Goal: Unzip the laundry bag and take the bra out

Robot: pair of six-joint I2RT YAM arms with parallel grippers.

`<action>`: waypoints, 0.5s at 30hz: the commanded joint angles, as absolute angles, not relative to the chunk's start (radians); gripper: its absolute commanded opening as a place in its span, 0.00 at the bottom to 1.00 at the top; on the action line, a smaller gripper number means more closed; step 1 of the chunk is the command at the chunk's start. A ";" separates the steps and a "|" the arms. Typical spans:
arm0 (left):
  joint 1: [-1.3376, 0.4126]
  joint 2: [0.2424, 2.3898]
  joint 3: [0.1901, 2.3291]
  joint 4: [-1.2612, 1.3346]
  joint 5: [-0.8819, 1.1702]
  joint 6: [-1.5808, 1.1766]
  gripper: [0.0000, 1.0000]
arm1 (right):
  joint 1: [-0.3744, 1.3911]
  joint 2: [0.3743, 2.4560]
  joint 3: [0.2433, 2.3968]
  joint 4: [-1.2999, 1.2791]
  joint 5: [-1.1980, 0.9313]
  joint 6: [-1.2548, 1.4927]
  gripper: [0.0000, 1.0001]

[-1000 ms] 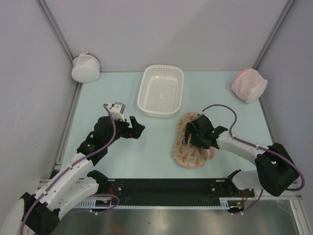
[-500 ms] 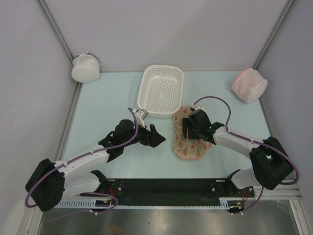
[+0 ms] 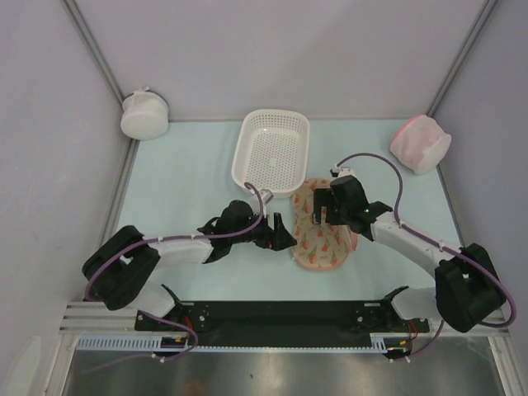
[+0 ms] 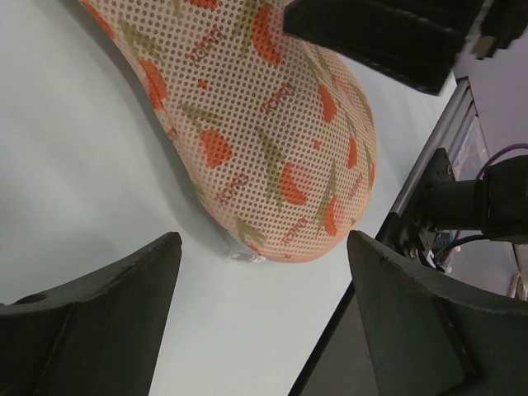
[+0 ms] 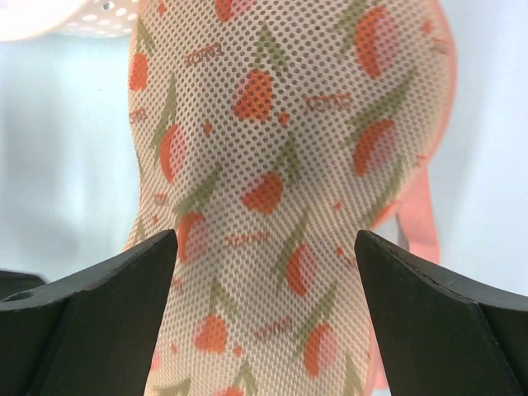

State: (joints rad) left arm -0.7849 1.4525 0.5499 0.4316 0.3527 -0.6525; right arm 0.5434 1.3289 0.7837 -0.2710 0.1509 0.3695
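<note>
A white basket (image 3: pixel 240 165) sits just beyond the laundry bag (image 3: pixel 326 246), with mesh pouches far left (image 3: pixel 144 115) and far right (image 3: pixel 421 142). The beige, orange-printed bag lies flat mid-tabletop (image 3: pixel 190 173). The left end effector (image 3: pixel 282 236) beside it and the right end effector (image 3: pixel 323 211) over it are both spread apart.

Bright, even light, soft shadows; wrist views show the laundry bag (image 5: pixel 272 165) sharp, pincer fingers (image 4: pixel 91 322) sharp too

Beige laundry bag (image 3: pixel 326 244); orange-red and green print
</note>
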 commanded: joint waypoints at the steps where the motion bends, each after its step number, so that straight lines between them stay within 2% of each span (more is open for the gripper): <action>1: -0.810 1.518 0.607 0.520 0.377 -0.706 0.85 | 0.541 1.224 0.815 -0.345 0.169 0.441 0.95; 8: -0.850 1.615 0.669 0.482 0.324 -0.738 0.77 | 0.603 1.045 0.784 -0.465 0.129 0.560 0.95; 15: -0.879 1.641 0.718 0.379 0.213 -0.710 0.77 | 0.727 0.960 0.715 -0.483 0.051 0.693 0.95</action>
